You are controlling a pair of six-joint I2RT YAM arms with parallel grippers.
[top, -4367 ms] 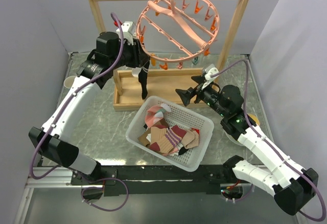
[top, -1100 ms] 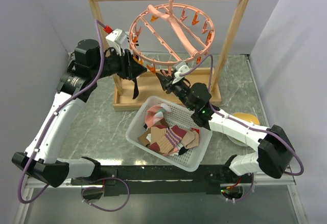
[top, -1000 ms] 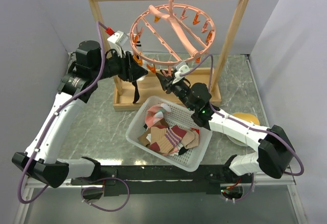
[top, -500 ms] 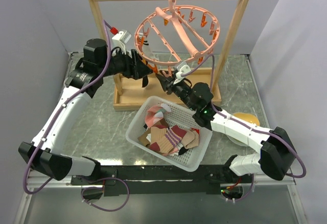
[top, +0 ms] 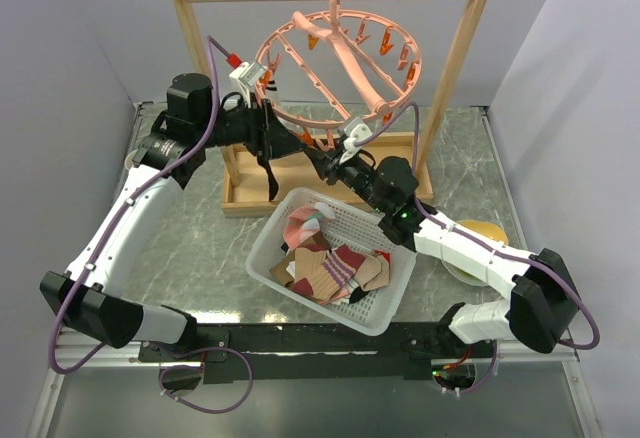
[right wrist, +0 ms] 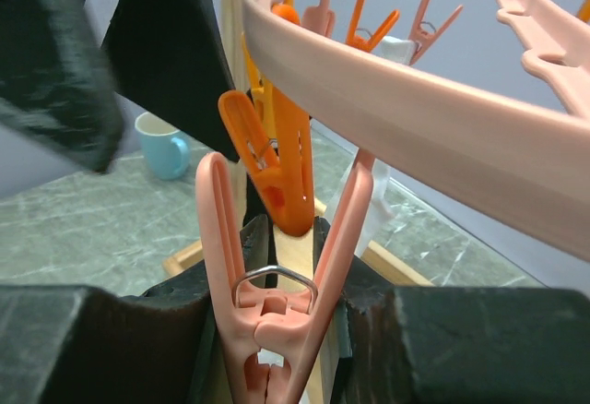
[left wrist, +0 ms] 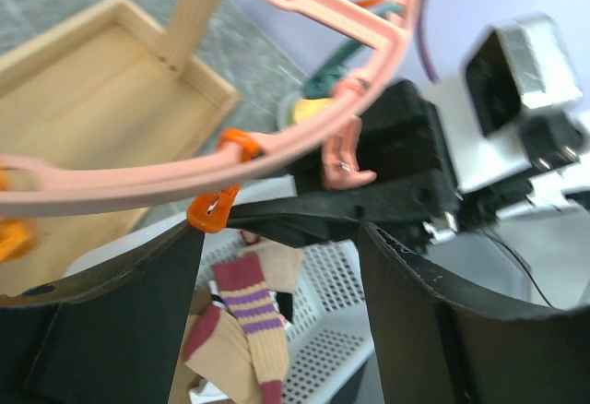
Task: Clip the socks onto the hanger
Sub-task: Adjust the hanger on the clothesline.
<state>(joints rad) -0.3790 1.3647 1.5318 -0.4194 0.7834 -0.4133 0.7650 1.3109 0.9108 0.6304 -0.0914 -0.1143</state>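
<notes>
— Left tool (left wrist: 281,238) is spread wide, gripping nothing, and the black sock (top: 268,168) dangles just under it by the hanger (left wrist: 120,187); is it clipped?
— Cannot tell. Right tool (right wrist: 277,321) is clenched on a pink clip (right wrist: 267,303); if that bite misses, the sock falls to the wooden tray (left wrist: 83,81)

Diffuse, even overhead light; faint shadows on the counter (top: 200,248). Top view sharp. Wrist views: near fingers (left wrist: 120,330) blurred at lower frame, backgrounds soft.
</notes>
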